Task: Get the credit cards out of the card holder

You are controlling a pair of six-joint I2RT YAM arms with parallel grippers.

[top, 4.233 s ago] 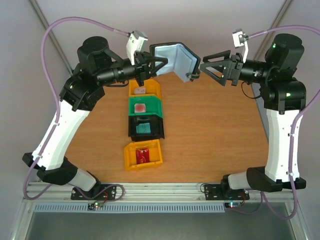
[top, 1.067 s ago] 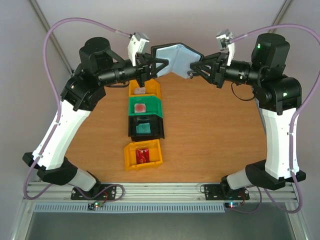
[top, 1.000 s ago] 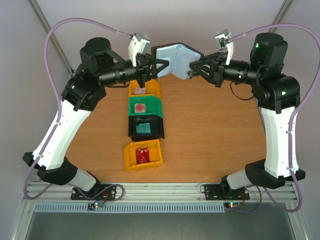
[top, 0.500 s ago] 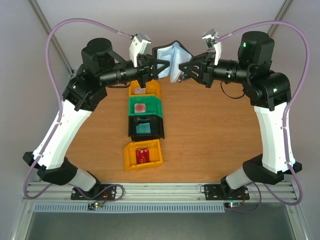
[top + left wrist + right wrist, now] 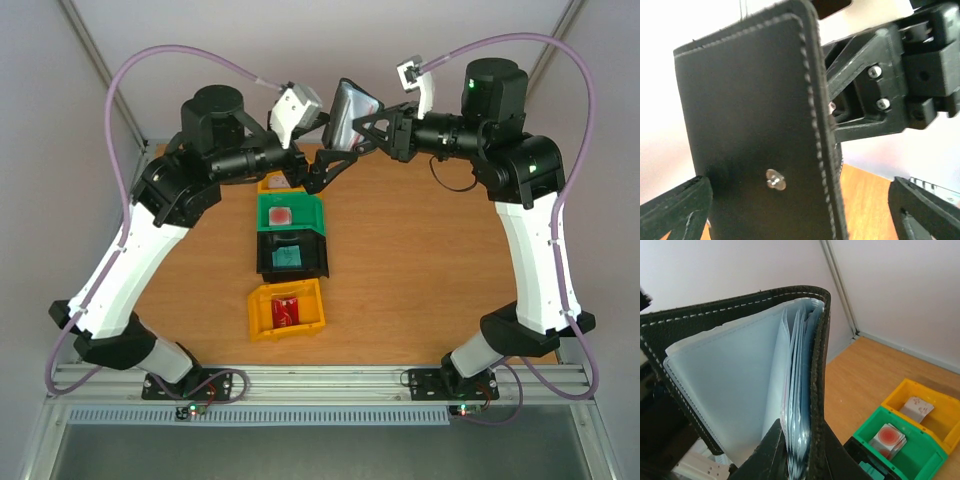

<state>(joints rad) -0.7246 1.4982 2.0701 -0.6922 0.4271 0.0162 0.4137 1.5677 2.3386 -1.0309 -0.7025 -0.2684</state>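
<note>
The card holder (image 5: 349,108) hangs in the air over the table's far edge, partly open. My right gripper (image 5: 358,127) is shut on it. In the right wrist view the right gripper (image 5: 799,442) pinches one black cover and several grey-blue pockets of the card holder (image 5: 740,390). My left gripper (image 5: 328,163) is open just below and left of it. In the left wrist view the card holder's black outer cover (image 5: 750,130) fills the frame, with the left gripper (image 5: 797,205) spread wide to either side. Credit cards lie in the bins: a red one (image 5: 285,312) and a teal one (image 5: 288,257).
A row of bins runs down the table's middle: a far yellow bin (image 5: 300,184), a green bin (image 5: 312,212) with a red-spotted card, a black bin (image 5: 318,255) and a near yellow bin (image 5: 262,318). Both arms meet above the far end of the row.
My left gripper has opened and let go of the card holder's cover. The holder still stands partly open, and my right gripper has moved to the left and shut on it.
</note>
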